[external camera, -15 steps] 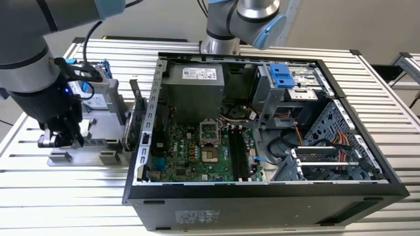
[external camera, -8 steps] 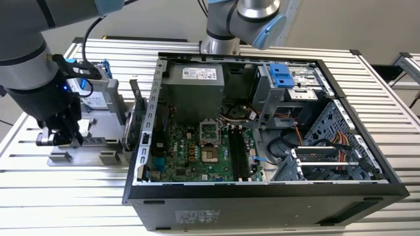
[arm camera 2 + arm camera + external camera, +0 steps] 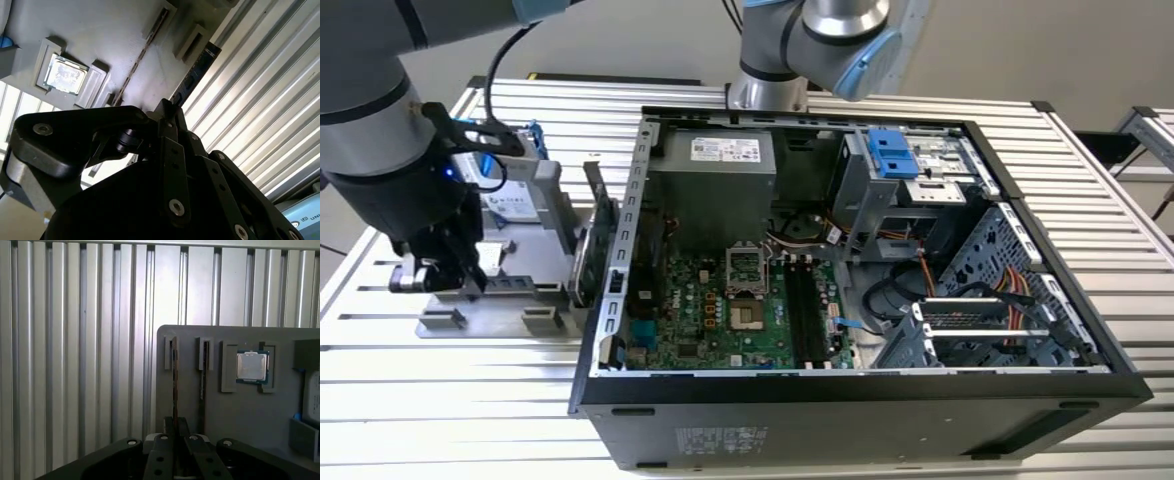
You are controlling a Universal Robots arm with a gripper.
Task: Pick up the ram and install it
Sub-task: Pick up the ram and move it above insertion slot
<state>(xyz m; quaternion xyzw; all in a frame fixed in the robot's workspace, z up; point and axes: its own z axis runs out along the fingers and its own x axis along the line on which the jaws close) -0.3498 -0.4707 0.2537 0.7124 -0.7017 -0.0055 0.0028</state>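
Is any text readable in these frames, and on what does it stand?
White label on the grey power supply: too small to read.
White sticker on the black computer case, outer wall: too small.
Label on the silver hard drive: blurred.
Markings on the square silver processor lid: too faint.
Only "UNI" on the robot arm's light blue cap can be quoted.

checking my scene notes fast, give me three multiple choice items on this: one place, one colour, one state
1. Where is the gripper?
A at the tray
B inside the case
C over the motherboard

2. What colour is the tray?
A blue
B grey
C red

3. How does the ram sit?
A flat on the table
B on edge in a tray slot
C seated in the motherboard

Answers:
1 A, both wrist views show the gripper right at the tray's slots.
2 B, the tray's bare face is grey.
3 B, the first wrist view shows the ram standing edgewise in a slot.
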